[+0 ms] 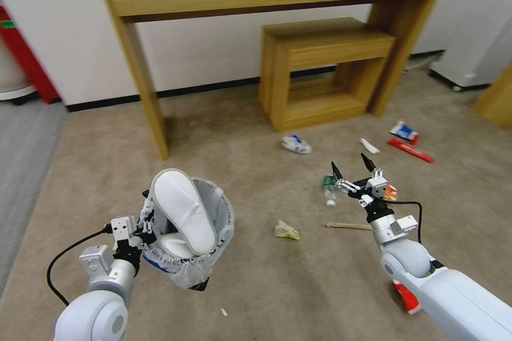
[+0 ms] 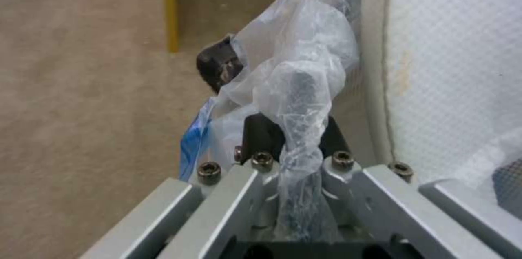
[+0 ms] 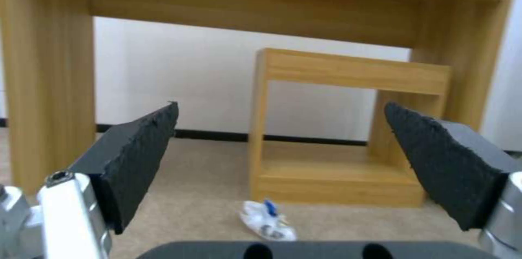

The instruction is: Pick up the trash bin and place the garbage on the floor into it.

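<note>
Slipper point(image 1: 184, 210) upright inside bag-lined trash bin point(image 1: 216, 256), rim in left end effector point(image 1: 145, 226).

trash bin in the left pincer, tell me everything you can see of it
The trash bin is small, round and black, lined with a crinkled translucent plastic bag, whitish with a blue patch. It is held off the beige carpet, tilted, on the robot's left side. The left pincer is shut on its near rim, with the bag bunched between the fingers. A white slipper stands on end inside, its toe well above the rim, with more white below it.
</note>
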Motion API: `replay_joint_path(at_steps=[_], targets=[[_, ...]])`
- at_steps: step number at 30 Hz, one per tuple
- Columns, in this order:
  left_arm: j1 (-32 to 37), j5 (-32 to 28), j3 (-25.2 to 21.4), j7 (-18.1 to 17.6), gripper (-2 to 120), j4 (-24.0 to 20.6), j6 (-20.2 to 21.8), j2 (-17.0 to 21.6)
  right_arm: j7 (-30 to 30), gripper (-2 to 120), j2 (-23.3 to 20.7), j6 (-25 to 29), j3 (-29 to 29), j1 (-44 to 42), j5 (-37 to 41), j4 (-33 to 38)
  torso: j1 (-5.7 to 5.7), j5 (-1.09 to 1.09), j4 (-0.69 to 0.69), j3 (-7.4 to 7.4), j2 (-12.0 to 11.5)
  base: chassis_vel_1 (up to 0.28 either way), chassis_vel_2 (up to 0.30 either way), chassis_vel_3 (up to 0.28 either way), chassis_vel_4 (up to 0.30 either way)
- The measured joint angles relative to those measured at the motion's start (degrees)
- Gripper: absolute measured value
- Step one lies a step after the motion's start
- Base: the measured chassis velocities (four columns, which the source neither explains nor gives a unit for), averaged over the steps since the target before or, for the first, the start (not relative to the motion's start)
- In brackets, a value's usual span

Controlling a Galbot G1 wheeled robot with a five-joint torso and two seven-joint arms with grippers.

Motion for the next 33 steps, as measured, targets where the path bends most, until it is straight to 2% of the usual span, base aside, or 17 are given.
replay_joint_path(at_steps=[8, 19, 33], targets=[[-0.44, -0.87, -1.25, -0.96, 3, 0.16, 0.00, 0.63, 0.28, 99, 0.98, 0.01, -0.18, 0.12, -0.82, -0.03, 0.00, 0.00, 0.06, 0.00, 0.00, -0.018, -0.026, -0.018, -0.020], [-1.23, -1.70, -2.27, -2.28, 3, 1.05, 0.23, 1.27, 0.72, 100, 1.47, 0.16, 0.05, -0.09, -1.49, -0.20, 0.00, 0.01, 0.04, 0.00, 0.00, 0.000, 0.000, 0.000, 0.000], [-1.45, -2.01, -2.33, -2.25, 3, 1.17, 0.08, 1.15, 0.75, 100, 1.64, -1.05, 0.04, -0.33, -2.38, -0.37, 0.00, 0.01, 0.03, -0.01, 0.00, -0.002, 0.004, 0.003, -0.002]])
